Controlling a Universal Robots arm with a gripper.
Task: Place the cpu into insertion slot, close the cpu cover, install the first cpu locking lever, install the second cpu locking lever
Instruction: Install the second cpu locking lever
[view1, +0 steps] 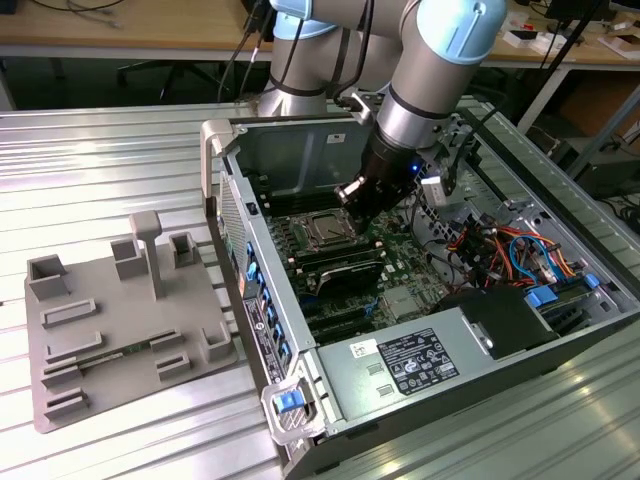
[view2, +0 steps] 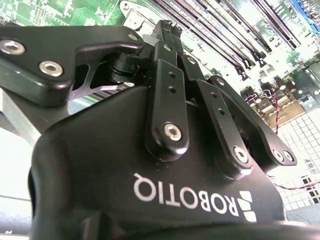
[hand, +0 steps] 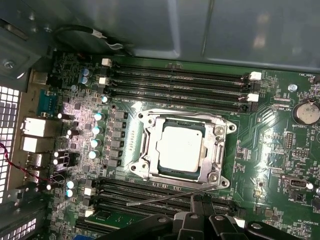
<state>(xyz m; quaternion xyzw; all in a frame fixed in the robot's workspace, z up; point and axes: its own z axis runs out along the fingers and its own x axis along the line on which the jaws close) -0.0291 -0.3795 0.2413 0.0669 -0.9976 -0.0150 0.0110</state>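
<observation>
In the exterior view, we see at the left a grey plastic fixture (view1: 120, 320) lying on a ribbed metal table (view1: 100, 160). To its right sits an open computer case (view1: 420, 300), and the arm reaches down into it, with the tool (view1: 352, 192) hanging just above the socket area of the green board (view1: 400, 270).

In the first wrist view, the cpu (hand: 181, 149) lies seated in the slot (hand: 145, 160), and the cover (hand: 212, 150) lies flat around it, its window framing the silvery top. A thin lever (hand: 165, 198) lies loose beside the socket, slanting across the memory slots (hand: 175, 80), apparently not latched.

In the second wrist view, the tool's fingers (view2: 169, 37) are pressed together, pinching nothing we can see.

We judge the risk to be the closed tips slipping off the thin lever and striking the small capacitors (hand: 95, 130) or memory slots. Room is tight: the case wall (view1: 300, 150) stands close behind, and cables (view1: 490, 245) crowd the exterior view's right side.
</observation>
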